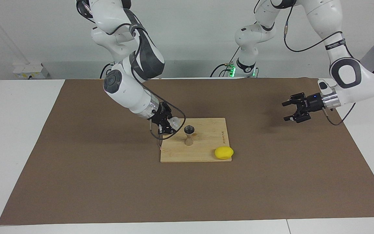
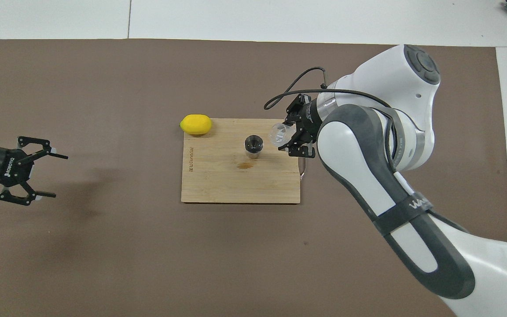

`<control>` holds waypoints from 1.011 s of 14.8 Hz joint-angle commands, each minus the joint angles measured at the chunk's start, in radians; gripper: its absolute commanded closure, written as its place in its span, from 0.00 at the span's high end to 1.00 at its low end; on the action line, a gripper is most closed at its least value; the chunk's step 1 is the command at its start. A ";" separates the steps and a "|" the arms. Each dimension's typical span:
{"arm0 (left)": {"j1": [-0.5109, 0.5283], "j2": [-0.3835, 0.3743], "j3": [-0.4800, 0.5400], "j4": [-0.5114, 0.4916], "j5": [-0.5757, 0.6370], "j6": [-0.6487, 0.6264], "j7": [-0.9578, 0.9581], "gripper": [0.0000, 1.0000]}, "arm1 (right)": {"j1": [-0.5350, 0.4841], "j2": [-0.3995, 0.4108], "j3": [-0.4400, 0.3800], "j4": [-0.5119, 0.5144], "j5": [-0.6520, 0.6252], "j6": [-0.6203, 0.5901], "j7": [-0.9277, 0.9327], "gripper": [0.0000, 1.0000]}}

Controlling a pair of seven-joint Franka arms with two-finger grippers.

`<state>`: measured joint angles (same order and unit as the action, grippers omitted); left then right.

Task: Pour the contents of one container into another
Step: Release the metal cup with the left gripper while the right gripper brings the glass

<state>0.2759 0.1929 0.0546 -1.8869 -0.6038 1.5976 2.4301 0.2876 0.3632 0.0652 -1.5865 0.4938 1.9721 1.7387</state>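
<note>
A small clear glass tumbler (image 1: 174,122) (image 2: 278,134) hangs tipped on its side over the wooden board (image 1: 203,152) (image 2: 218,185), its mouth turned toward the jigger. My right gripper (image 1: 168,124) (image 2: 289,137) is shut on the tumbler, just beside the jigger's rim. The silvery hourglass jigger (image 1: 189,135) (image 2: 253,146) stands upright near the middle of the board. My left gripper (image 1: 286,111) (image 2: 55,175) is open and holds nothing, up over the brown mat toward the left arm's end of the table, well away from the board.
A yellow lemon (image 1: 224,152) (image 2: 196,124) rests at the board's corner farther from the robots, toward the left arm's end. A small wet stain (image 2: 245,165) marks the board nearer to the robots than the jigger. A brown mat (image 1: 109,188) covers the white table.
</note>
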 commanded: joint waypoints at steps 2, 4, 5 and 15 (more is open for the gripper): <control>-0.001 -0.065 -0.001 0.041 0.166 0.016 -0.113 1.00 | 0.031 0.019 0.001 0.036 -0.057 -0.009 0.041 0.00; -0.001 -0.082 0.001 0.066 0.212 0.016 -0.187 1.00 | 0.038 0.019 0.001 0.036 -0.104 -0.007 0.059 0.00; -0.004 -0.101 -0.001 0.068 0.244 0.021 -0.228 1.00 | 0.053 0.019 0.002 0.037 -0.129 -0.004 0.073 0.00; -0.153 -0.217 -0.009 0.069 0.512 0.047 -0.919 1.00 | 0.091 0.036 0.001 0.072 -0.244 -0.001 0.143 0.00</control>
<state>0.1687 0.0261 0.0381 -1.8028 -0.1442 1.6358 1.6906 0.3719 0.3791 0.0651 -1.5462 0.2918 1.9745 1.8394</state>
